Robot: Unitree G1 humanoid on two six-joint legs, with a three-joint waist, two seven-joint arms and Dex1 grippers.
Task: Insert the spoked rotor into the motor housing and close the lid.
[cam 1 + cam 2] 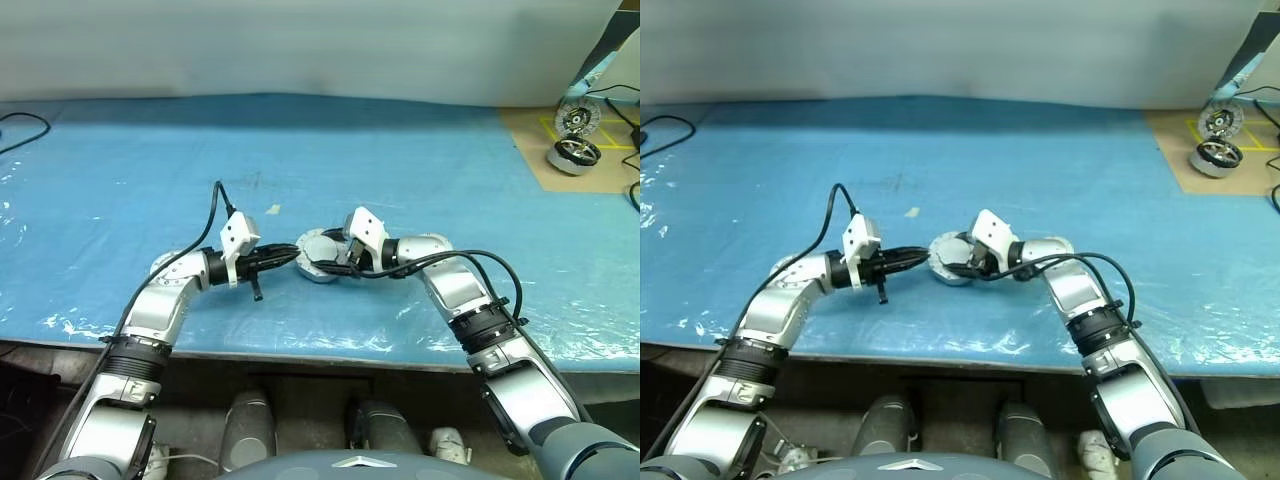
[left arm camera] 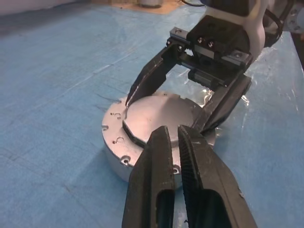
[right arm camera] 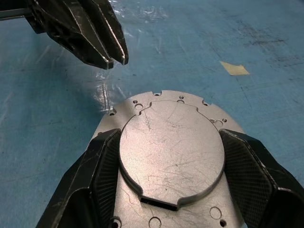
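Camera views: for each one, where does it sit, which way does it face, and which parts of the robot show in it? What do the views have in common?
Left and right eye views: on the head, looking forward and down over the blue table; both arms show.
Left wrist view: on the left wrist, looking along the shut left gripper at the motor housing; the right gripper faces it.
Right wrist view: on the right wrist, its fingers flanking the lid.
Shared: housing, lid and both grippers appear in every view.

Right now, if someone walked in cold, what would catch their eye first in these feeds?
Both grippers meet mid-table over the motor housing on the blue table cover. The right gripper straddles it, a finger on each side; the shut left gripper points at its rim. A black-rimmed spoked rotor and a silver disc-shaped part sit at the far right.
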